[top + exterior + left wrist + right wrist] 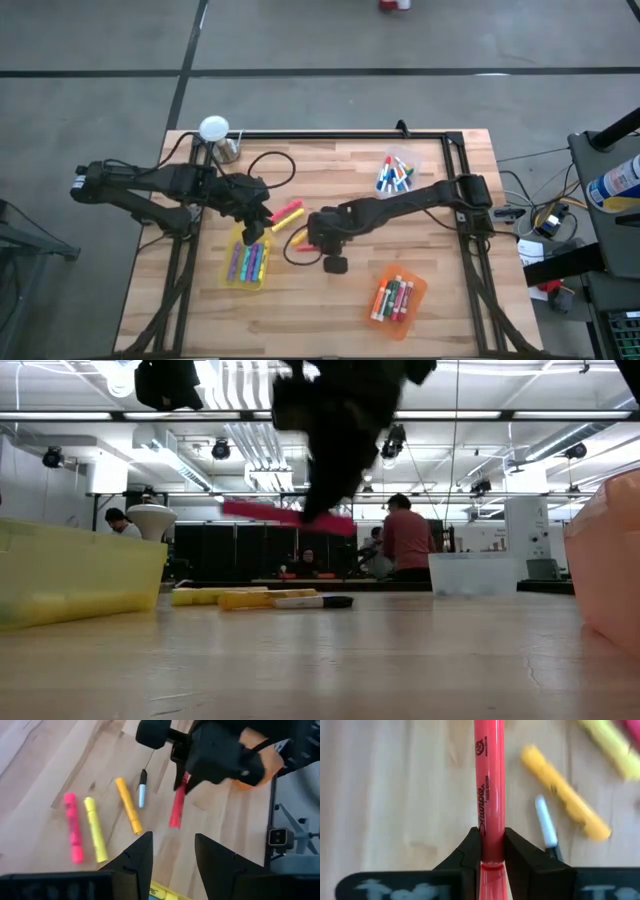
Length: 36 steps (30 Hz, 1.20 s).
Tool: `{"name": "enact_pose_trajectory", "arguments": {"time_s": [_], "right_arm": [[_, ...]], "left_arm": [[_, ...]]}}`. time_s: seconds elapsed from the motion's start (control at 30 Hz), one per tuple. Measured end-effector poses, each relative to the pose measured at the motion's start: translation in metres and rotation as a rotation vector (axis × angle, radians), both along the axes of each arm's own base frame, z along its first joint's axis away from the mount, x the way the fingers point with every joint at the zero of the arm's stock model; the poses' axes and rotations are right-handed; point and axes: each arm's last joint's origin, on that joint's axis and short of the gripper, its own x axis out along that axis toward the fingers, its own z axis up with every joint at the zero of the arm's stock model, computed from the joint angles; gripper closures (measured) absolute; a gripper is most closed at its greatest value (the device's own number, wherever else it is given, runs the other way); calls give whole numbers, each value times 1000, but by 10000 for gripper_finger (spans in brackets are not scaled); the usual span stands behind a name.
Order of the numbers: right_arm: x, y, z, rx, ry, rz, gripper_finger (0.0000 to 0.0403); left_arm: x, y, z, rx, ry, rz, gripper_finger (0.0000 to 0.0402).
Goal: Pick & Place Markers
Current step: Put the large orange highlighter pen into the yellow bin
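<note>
Red marker (489,795): light, stiff, smooth round barrel, likely slippery; best pinched across barrel near one end, as now. Right gripper (490,851) jaws clamped on it, marker lifted clear of tabletop (45,780), roughly level. Slim red-pink body, dark print along side.

Left gripper (170,851) near yellow bin (247,266), jaws apart, empty. Other markers (128,805) loose on tabletop, colours probably pink, yellow, orange.

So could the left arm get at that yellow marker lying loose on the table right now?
Probably yes. The left gripper is open and the yellow marker lies bare on the wood just ahead, a pink marker close beside it. The right gripper, shut on a red marker, is off to one side.
</note>
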Motion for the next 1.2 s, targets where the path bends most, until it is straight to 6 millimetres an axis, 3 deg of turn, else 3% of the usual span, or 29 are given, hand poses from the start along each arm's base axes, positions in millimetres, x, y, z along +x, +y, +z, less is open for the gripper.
{"name": "enact_pose_trajectory", "arguments": {"time_s": [0.3,0.67,0.97,1.2], "right_arm": [[22,-1,61,-43,-210,0,353],[31,-4,108,-91,-351,-11,353],[29,-7,116,-140,-350,-3,353],[29,-7,115,-137,-348,-4,353]], "left_arm": [[5,-3,6,-73,-75,-65,264],[12,-4,1,-95,-57,-74,264],[13,-5,0,-98,-49,-70,274],[13,-4,0,-94,-45,-68,344]]}}
